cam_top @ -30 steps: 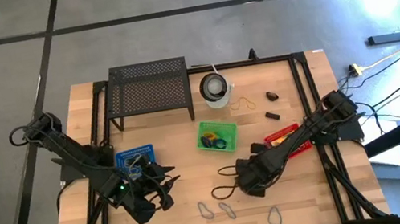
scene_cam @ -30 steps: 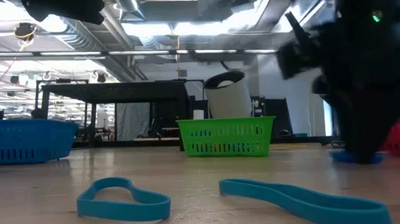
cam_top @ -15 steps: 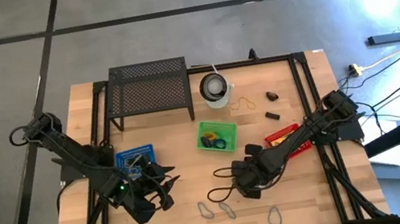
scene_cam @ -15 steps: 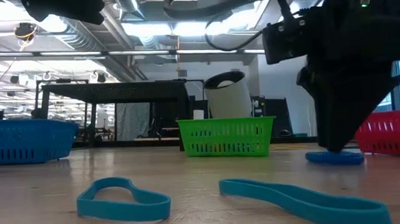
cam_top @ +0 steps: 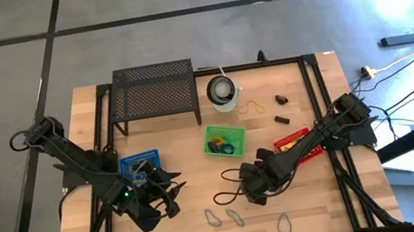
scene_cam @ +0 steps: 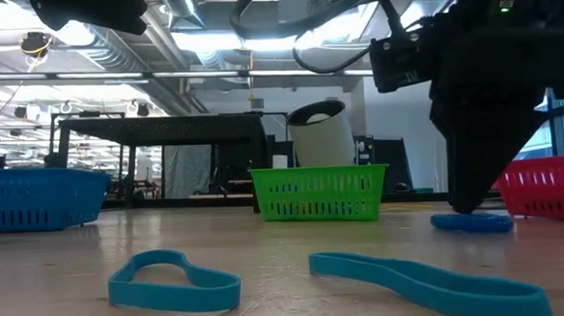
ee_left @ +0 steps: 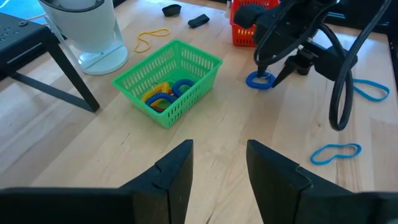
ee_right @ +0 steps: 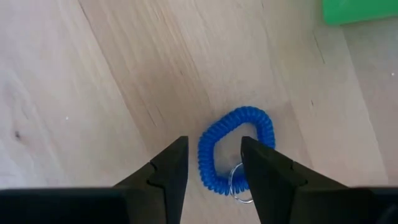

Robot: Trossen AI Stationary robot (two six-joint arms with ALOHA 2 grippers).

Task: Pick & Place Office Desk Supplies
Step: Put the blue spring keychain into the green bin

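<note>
Several supplies sorted: the green basket (ee_left: pixel 169 87) already holds yellow and blue loops; the blue basket (cam_top: pixel 140 163) near the left arm has some contents too, hard to make out from above.
Red basket: the red basket (ee_left: pixel 249 23) sits behind the right arm; what lies in it cannot be told.
Item in hand: none yet. The blue coil loop (ee_right: pixel 236 149) lies flat on the wooden table (ee_left: pixel 224 168), between the green and red baskets.
Right gripper: the right gripper (ee_right: pixel 211 165) points down over the coil loop, fingers parted a little, one tip outside the ring's edge and one over its hollow; nothing is gripped.
Left gripper: the left gripper (ee_left: pixel 219 163) waits beside the blue basket, fingers apart and empty.
Left to do: two teal bands (scene_cam: pixel 172 280) and another band (cam_top: pixel 284 223) at the table's front edge, a yellow band (ee_left: pixel 152 40) by the white cup (ee_left: pixel 84 28), and two black clips (ee_left: pixel 185 15) near the back.
Judgement: roughly partway; most loose pieces are unsorted, and the blue coil looks like the next pick.
</note>
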